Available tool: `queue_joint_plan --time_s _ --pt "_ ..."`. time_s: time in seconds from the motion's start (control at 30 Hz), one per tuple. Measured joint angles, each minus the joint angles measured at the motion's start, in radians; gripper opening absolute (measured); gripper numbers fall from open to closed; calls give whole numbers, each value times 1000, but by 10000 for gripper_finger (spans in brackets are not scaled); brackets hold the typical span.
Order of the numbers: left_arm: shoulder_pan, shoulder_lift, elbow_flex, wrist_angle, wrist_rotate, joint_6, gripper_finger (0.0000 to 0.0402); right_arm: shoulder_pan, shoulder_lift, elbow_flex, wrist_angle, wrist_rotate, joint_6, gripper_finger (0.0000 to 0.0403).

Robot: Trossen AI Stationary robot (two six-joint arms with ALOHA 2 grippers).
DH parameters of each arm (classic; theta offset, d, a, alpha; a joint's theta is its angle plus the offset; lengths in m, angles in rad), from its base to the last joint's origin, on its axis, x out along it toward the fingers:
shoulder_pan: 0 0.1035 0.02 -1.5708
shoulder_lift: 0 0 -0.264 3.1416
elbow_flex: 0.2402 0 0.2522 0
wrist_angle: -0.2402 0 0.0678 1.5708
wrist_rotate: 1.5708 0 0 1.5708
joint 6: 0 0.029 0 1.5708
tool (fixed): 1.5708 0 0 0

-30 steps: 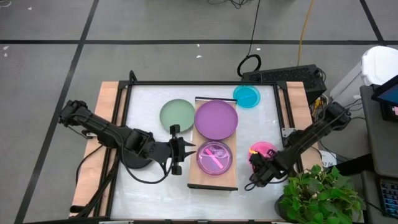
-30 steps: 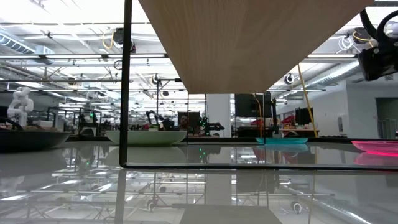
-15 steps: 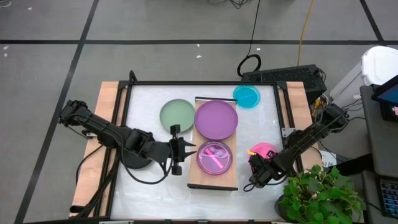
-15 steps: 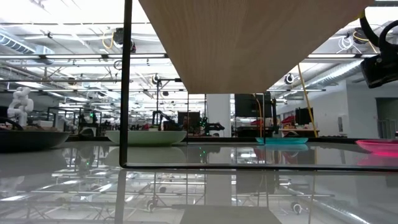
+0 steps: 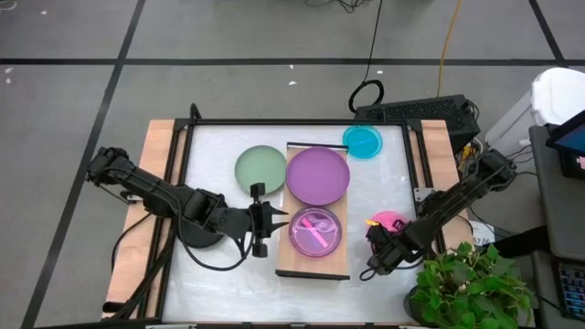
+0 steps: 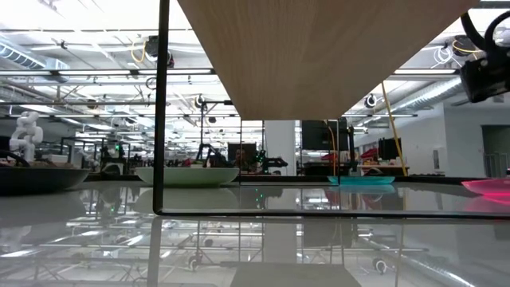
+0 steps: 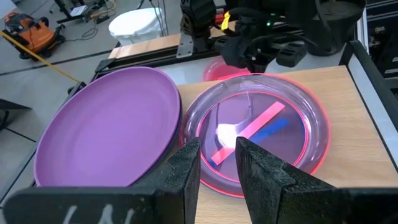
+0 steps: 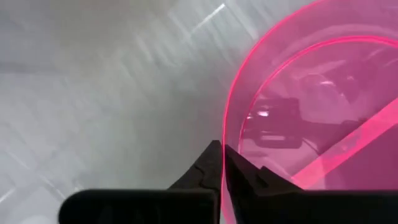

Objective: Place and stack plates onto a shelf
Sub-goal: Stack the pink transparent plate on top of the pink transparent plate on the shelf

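Observation:
The light-wood shelf (image 5: 285, 256) lies mid-table. A large purple plate (image 5: 317, 175) rests on its far part, and a small clear pink plate (image 5: 316, 231) with a pink strip in it on its near part. My left gripper (image 7: 217, 163) stands open at the shelf's left edge, its fingertips at that small plate's rim; whether they touch it I cannot tell. A sage-green plate (image 5: 260, 168) and a cyan plate (image 5: 362, 141) lie on the white tabletop. Right of the shelf lies another pink plate (image 5: 388, 219), with my right gripper (image 8: 222, 154) shut on it. My right gripper pinches the pink plate's rim (image 8: 229, 127) between its two fingers, at the plate's near-left edge. The fingers come from above and point steeply down, one on each side of the rim. The plate (image 6: 488, 186) lies about level, low at the tabletop.
A potted plant (image 5: 471, 288) stands past the near right corner, close to my right arm. A dark device (image 5: 420, 114) sits behind the far right corner. Wooden rails (image 5: 155, 183) run along both table sides. The shelf's dark frame post (image 6: 163, 104) stands upright.
My right gripper has shut on the pink plate's rim while staying in place. The plate has shifted a little toward the table's right edge. My left arm has kept still.

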Motion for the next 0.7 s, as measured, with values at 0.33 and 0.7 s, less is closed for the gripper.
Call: queue_joint_plan --time_s 0.33,0.7 --pt "-2 -6 -1 -3 10 19 108 -2 -14 112 -132 130 -46 0" --pt "-9 -11 -1 -8 36 29 108 -4 -14 357 -438 292 -79 0"
